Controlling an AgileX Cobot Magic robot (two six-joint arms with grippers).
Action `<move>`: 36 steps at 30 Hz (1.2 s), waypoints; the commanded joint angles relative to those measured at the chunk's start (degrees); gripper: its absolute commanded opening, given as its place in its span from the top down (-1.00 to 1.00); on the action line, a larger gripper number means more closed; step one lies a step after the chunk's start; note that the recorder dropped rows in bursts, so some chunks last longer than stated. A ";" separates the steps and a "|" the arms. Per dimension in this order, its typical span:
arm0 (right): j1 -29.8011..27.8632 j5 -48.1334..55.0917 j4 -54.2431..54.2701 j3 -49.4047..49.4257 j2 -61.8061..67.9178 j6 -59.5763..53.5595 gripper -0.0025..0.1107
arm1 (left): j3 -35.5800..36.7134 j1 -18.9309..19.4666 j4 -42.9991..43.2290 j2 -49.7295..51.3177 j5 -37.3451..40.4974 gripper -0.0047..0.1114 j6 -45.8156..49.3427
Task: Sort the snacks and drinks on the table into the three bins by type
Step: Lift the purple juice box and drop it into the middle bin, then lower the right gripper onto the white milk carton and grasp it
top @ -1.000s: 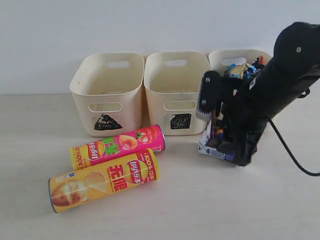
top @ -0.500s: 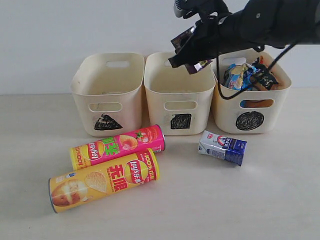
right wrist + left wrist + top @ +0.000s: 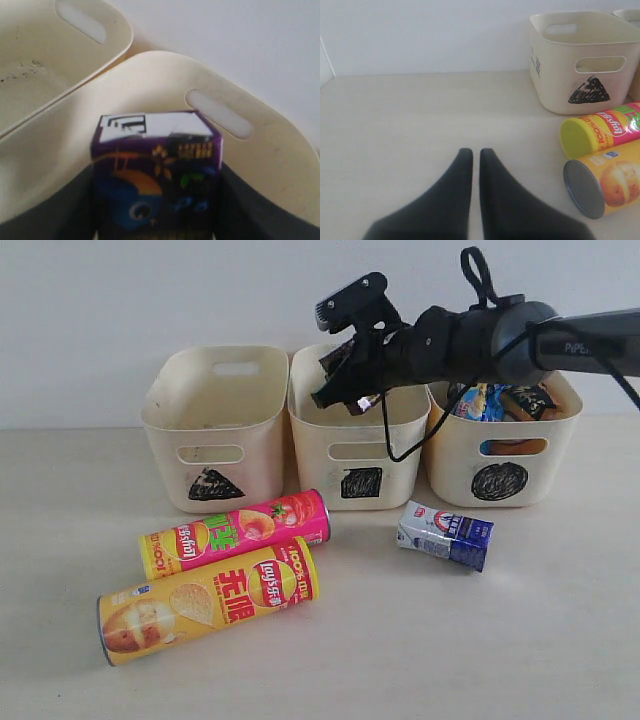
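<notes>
Before the triangle bin [image 3: 170, 440] lie a pink tube [image 3: 236, 530] and yellow tube [image 3: 208, 600].

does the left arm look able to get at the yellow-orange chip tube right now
Probably yes: in the left wrist view only bare table lies between its shut fingers and the yellow-orange tube; they would need to open first.

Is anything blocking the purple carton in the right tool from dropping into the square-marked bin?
Nothing visible. The purple carton hangs over the open mouth of the square-marked bin; only bare bin wall shows around it.
</notes>
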 commanded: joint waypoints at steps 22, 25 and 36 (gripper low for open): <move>-0.18 42.49 -14.45 -0.92 -15.74 -0.10 -0.19 | -0.14 -0.03 -0.24 -0.16 -0.24 0.84 0.07; -0.18 48.88 -17.64 -0.92 -16.45 -0.64 0.04 | -0.14 -0.03 -0.24 -0.16 -0.46 0.84 0.07; -6.45 64.41 -10.11 -0.92 -16.50 -2.90 0.96 | -0.14 -0.03 -0.24 -0.16 -0.46 0.84 0.07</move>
